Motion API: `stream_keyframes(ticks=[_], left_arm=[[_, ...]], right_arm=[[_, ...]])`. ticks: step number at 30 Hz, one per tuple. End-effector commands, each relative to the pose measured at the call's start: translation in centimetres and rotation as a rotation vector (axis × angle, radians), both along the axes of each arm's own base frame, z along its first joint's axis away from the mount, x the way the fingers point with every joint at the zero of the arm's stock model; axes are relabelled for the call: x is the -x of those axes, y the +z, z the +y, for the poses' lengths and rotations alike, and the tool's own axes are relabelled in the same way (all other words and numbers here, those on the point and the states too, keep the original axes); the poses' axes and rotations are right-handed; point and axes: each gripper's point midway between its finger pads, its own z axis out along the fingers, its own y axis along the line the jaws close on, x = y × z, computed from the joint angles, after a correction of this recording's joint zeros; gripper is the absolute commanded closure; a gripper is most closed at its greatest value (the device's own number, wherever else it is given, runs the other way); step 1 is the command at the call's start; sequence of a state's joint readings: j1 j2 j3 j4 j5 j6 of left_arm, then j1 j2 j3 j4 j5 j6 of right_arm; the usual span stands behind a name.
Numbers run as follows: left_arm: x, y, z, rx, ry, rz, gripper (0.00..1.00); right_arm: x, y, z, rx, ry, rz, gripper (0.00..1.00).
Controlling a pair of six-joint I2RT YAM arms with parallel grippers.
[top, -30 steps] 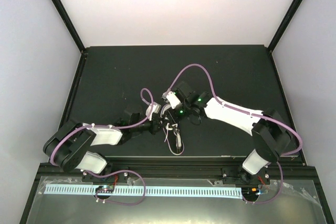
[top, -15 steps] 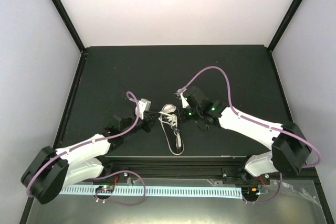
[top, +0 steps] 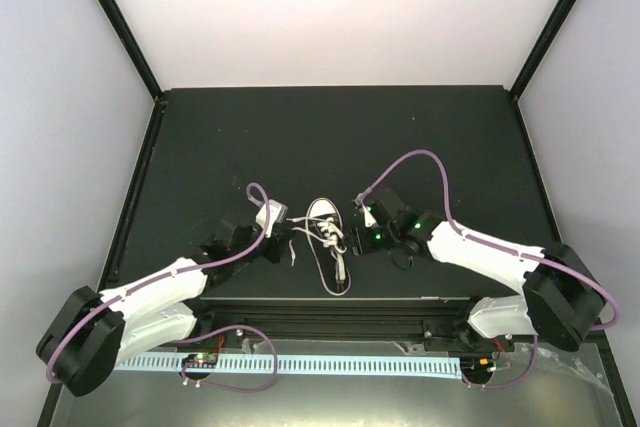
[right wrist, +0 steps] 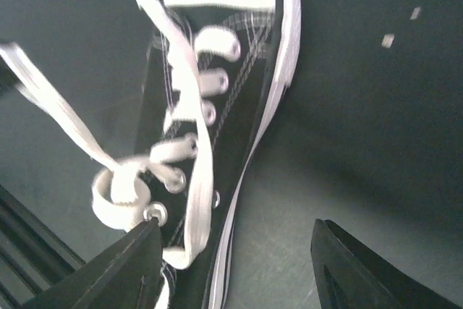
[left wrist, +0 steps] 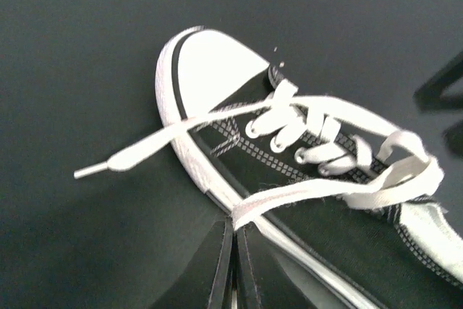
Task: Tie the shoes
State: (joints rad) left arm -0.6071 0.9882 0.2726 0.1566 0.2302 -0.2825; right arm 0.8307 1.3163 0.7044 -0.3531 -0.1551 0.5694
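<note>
One sneaker point(top: 333, 259), toe far, heel near.

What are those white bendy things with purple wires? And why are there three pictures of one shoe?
Those are two robot arms, the left arm and the right arm, bolted at the near edge of a table. One camera looks down from above; the other two ride on the wrists and see close up. On the table lies one small black sneaker with a white toe and long white laces. The left gripper is pinched shut on one of the laces. The right gripper is open and holds nothing.
</note>
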Motion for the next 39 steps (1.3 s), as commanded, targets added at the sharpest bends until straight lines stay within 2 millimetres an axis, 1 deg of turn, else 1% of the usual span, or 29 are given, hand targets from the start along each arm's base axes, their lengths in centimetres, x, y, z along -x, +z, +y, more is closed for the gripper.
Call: stream_keyframes(ticks=[1, 3, 5, 7, 10, 12, 15, 22, 26, 28, 30, 35, 39], left_arm=[[0.7, -1.3, 0.3, -0.02, 0.022, 0.113, 0.98], [0.9, -1.9, 0.4, -0.008, 0.046, 0.162, 0.98], [1.2, -2.4, 0.3, 0.009, 0.054, 0.205, 0.98], [1.3, -2.7, 0.1, 0.023, 0.064, 0.235, 0.99], [1.3, -2.7, -0.1, 0.041, 0.068, 0.249, 0.98], [1.2, -2.7, -0.2, 0.045, 0.069, 0.245, 0.98], [1.2, -2.9, -0.1, 0.041, 0.071, 0.252, 0.98], [1.4, -3.2, -0.2, 0.045, 0.067, 0.266, 0.98], [1.3, -3.1, -0.3, 0.051, 0.067, 0.267, 0.98], [1.3, -3.1, -0.3, 0.052, 0.069, 0.267, 0.98], [1.3, -3.1, -0.3, 0.051, 0.069, 0.269, 0.98], [1.2, -3.2, -0.3, 0.052, 0.072, 0.271, 0.99], [1.2, -3.3, -0.3, 0.051, 0.073, 0.274, 0.98]], right_arm=[[-3.3, 4.1, 0.7, 0.006, 0.078, -0.162, 0.41], [-4.0, 4.7, 1.8, 0.042, 0.174, -0.193, 0.42], [-4.5, 4.6, 3.1, 0.06, 0.249, -0.201, 0.45], [-4.6, 4.2, 4.6, 0.068, 0.332, -0.211, 0.47], [-4.7, 2.8, 6.4, 0.112, 0.425, -0.214, 0.5], [-5.0, 2.0, 7.2, 0.136, 0.448, -0.214, 0.51], [-5.6, 0.9, 7.8, 0.159, 0.457, -0.213, 0.53], [-7.2, -0.5, 8.1, 0.206, 0.424, -0.241, 0.58], [-7.5, -0.2, 8.4, 0.199, 0.422, -0.256, 0.59], [-7.7, -0.3, 8.5, 0.207, 0.423, -0.259, 0.63], [-7.8, -0.8, 8.4, 0.22, 0.428, -0.251, 0.68], [-7.4, -1.5, 8.3, 0.226, 0.445, -0.238, 0.72], [-7.4, -2.0, 8.0, 0.24, 0.444, -0.233, 0.73]])
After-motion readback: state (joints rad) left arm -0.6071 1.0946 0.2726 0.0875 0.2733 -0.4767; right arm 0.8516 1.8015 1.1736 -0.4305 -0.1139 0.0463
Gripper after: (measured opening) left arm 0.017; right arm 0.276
